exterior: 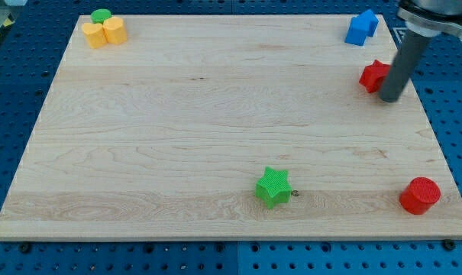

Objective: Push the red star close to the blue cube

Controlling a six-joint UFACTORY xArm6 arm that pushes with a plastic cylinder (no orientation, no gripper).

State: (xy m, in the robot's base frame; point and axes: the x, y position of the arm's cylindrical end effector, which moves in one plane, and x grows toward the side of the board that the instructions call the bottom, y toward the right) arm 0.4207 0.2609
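Note:
The red star [373,76] lies near the board's right edge, partly hidden behind my rod. The blue cube [361,27] sits at the view's top right corner of the board, a short way above the star. My tip [390,98] rests on the board just right of and slightly below the red star, touching or nearly touching it.
A red cylinder [420,195] stands at the bottom right. A green star [273,186] lies at bottom centre. A green cylinder [101,15], a yellow heart-shaped block [95,34] and a yellow cylinder-like block [114,30] cluster at the top left. The wooden board [215,114] lies on a blue pegboard.

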